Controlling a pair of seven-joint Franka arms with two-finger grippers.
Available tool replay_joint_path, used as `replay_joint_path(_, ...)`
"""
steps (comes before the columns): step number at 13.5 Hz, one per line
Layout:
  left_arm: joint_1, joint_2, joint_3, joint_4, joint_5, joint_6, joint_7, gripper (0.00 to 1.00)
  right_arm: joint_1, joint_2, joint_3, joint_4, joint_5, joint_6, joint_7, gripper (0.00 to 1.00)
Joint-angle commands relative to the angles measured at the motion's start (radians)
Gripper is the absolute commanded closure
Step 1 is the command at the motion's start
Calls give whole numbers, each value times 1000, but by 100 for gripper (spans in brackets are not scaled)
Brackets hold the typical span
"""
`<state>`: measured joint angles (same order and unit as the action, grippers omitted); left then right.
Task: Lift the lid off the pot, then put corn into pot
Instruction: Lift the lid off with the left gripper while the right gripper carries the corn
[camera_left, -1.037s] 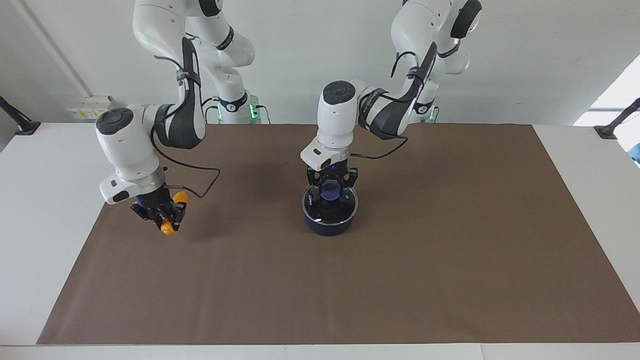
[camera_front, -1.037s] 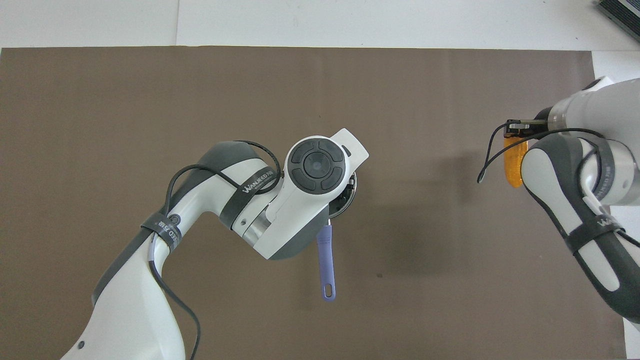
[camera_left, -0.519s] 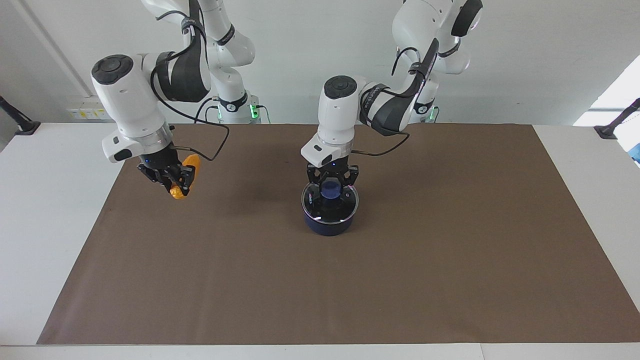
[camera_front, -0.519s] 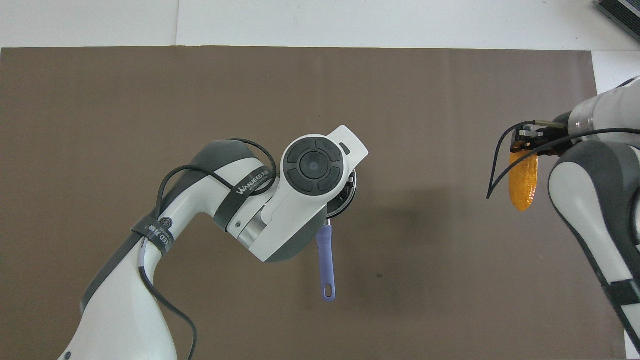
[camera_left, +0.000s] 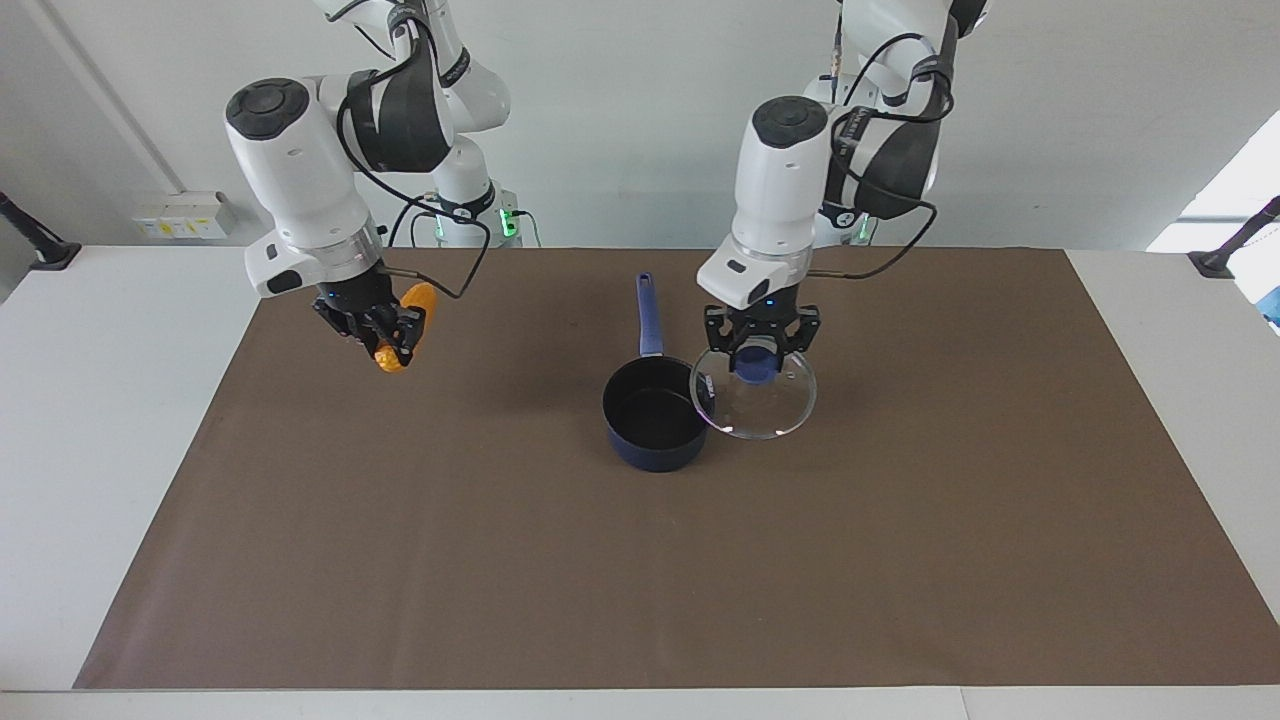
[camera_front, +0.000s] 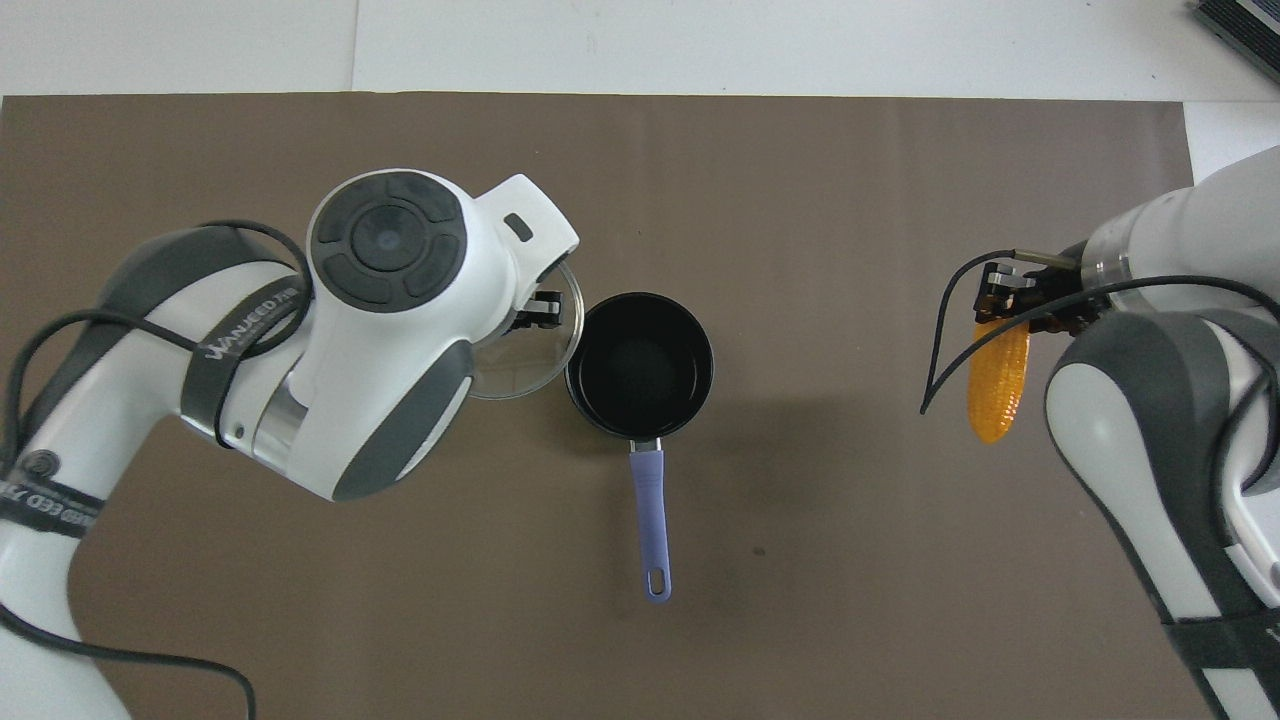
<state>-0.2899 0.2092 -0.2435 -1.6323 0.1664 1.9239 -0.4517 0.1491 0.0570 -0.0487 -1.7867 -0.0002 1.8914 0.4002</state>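
The dark blue pot (camera_left: 652, 452) stands open at the mat's middle, black inside showing, its long handle (camera_left: 649, 312) pointing toward the robots. My left gripper (camera_left: 758, 358) is shut on the blue knob of the glass lid (camera_left: 772, 412). It holds the lid in the air beside the pot, toward the left arm's end. My right gripper (camera_left: 385, 337) is shut on the yellow-orange corn (camera_left: 418, 298), raised over the mat toward the right arm's end. The overhead view shows the pot (camera_front: 640, 365), part of the lid (camera_front: 535, 358) and the corn (camera_front: 998, 385).
A brown mat (camera_left: 900, 550) covers most of the white table (camera_left: 90, 400). The pot's handle (camera_front: 650, 520) lies along the mat toward the robots. A dark object (camera_front: 1240, 25) sits at the table's corner farthest from the robots, at the right arm's end.
My left gripper has lifted the lid off the pot and carried it up and toward the left arm's end, so the pot stands open. My right gripper has risen with the corn and moved toward the pot.
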Motion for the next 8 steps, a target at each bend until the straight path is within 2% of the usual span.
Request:
replay_joint_path(1, 95, -44, -11, -80, 1, 33, 112, 100, 94, 13, 4, -20, 3, 75, 188, 100)
replay_joint_path(6, 263, -48, -11, -144, -76, 128, 341, 100, 257, 110, 6, -11, 23, 317, 552, 100)
replay_joint_path(8, 326, -48, -11, -149, -111, 135, 445, 100, 306, 150, 7, -5, 23, 397, 626, 100)
